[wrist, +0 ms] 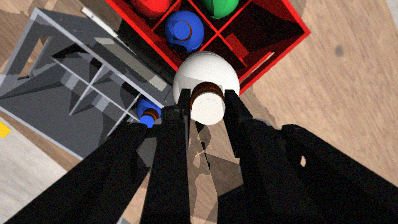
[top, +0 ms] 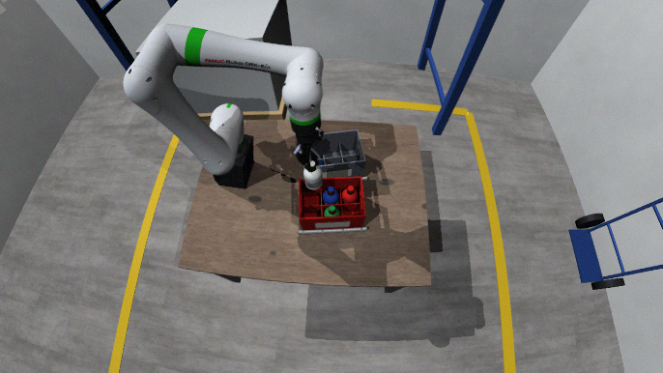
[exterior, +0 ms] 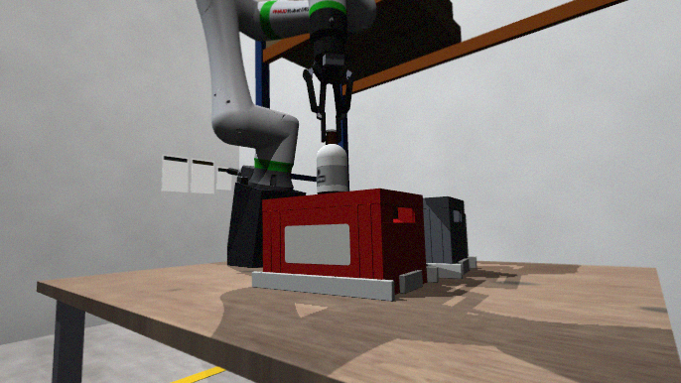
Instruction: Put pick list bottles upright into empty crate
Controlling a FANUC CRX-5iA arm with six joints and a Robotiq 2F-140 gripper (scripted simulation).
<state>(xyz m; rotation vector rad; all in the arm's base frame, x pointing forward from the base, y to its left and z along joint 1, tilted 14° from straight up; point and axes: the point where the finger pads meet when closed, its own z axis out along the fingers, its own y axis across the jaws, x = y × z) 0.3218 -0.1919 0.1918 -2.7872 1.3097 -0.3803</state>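
My gripper [top: 312, 165] [exterior: 331, 135] [wrist: 207, 103] is shut on the brown neck of a white bottle [top: 313, 179] [exterior: 332, 161] [wrist: 207, 70], just below its white cap. The bottle hangs upright over the back-left corner of the red crate [top: 309, 223] [exterior: 323, 208] [wrist: 275, 59], its base about at rim height. That crate holds a blue bottle [top: 331, 195] [wrist: 184, 31], a red bottle [top: 350, 194] [wrist: 151, 4] and a green bottle [top: 331, 213] [wrist: 221, 6]. The grey crate [top: 355, 169] [exterior: 439, 233] [wrist: 65, 32] holds one blue bottle [wrist: 148, 109]. The pick list cannot be made out.
The grey crate stands right behind the red one. Low light-grey strips [top: 333, 231] [exterior: 323, 286] edge the crates on the table [top: 242, 232] [exterior: 174, 293]. The arm's black base [top: 234, 171] [exterior: 245, 228] stands at the left.
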